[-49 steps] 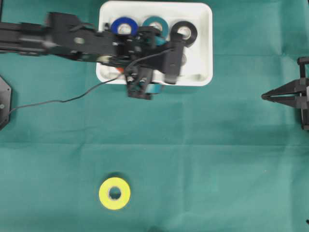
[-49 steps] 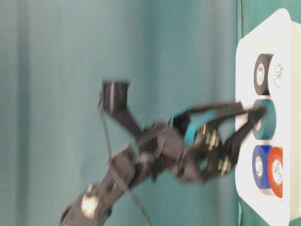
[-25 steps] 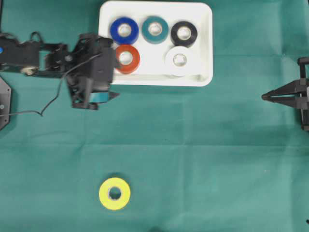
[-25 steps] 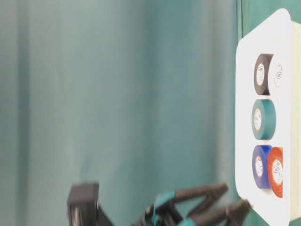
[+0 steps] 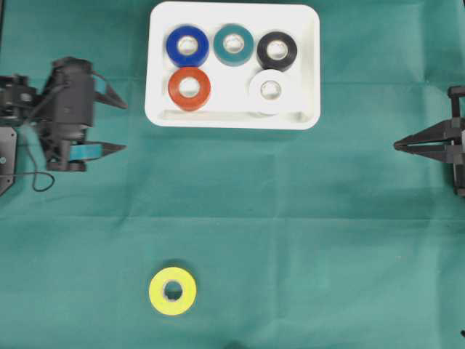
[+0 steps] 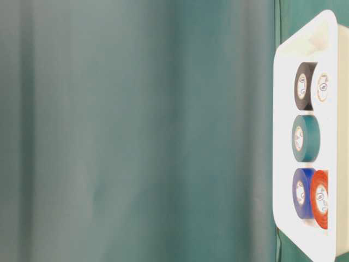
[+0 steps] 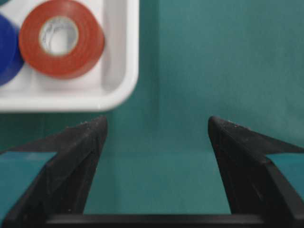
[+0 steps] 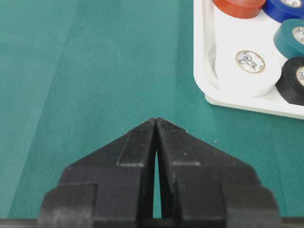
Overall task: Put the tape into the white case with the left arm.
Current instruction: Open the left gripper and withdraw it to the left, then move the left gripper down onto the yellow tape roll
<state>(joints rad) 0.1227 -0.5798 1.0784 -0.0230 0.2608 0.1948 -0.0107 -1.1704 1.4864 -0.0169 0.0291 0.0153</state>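
Overhead view: white case (image 5: 234,120) at upper centre of the frame on green cloth (image 5: 305,233), holding five tape rolls lying flat: blue roll (image 5: 187,45), teal roll (image 5: 233,43) and black roll (image 5: 277,50) in an upper row, red roll (image 5: 189,88) below the blue one, white roll (image 5: 270,89) below the black one. Yellow tape roll (image 5: 172,291) flat on the cloth at lower left of the frame, well apart from the case and from both arms. Left gripper (image 5: 120,125) at the left edge of the frame, beside the case's left rim, fingers pointing right, spread wide with only cloth between them, holding nothing; teal strip visible on the lower finger; thin black cable (image 5: 40,182) looping below. Right gripper (image 5: 398,145) at the right edge of the frame, tips pointing left, pressed together, holding nothing. Left wrist view: two black fingers (image 7: 76,156) wide apart at the bottom, bare cloth between, a case corner with the red roll at upper left. Right wrist view: closed jaws meeting at a point at lower centre, case corner with white, black, teal, blue and red rolls at upper right. Table-level view: case at the right edge, rolls inside; neither gripper visible.
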